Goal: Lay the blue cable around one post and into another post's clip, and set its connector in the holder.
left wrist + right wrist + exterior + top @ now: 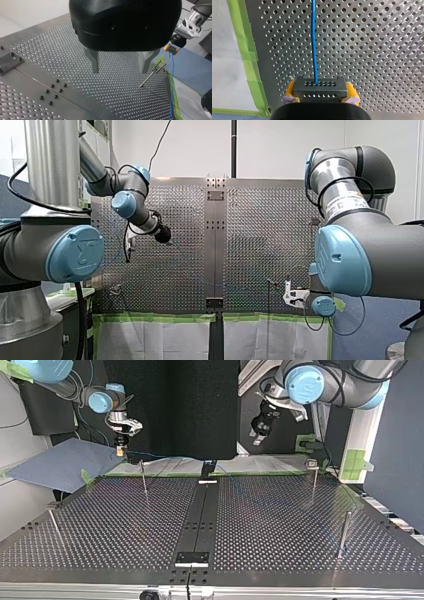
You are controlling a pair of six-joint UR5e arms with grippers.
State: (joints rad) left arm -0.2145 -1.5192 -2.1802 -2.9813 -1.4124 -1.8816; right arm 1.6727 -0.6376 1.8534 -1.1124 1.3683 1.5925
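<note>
The blue cable (313, 37) is seen running straight ahead from its connector (319, 85), out over the perforated table (374, 50). The connector, a dark block with rows of small holes, is clamped from both sides by the yellow pads (351, 90) of my right gripper (320, 91), whose fingers are closed to the block's width. The gripper is placed just inside the table's edge, which is lined with green tape (249, 62).

In the top view this gripper is found raised over the table's far left corner. In the left wrist view the cable is seen hanging down from the connector past the taped edge. A thin post (150, 75) with a small clip at its top stands near that corner, close beside the cable but not touched by it.

My left gripper (119, 65) is held above the table, well apart from the cable. Its metal fingers (94, 62) are spread wide, and nothing is held between them. A second post (344, 532) is set near the right edge of the table in the top view.
</note>
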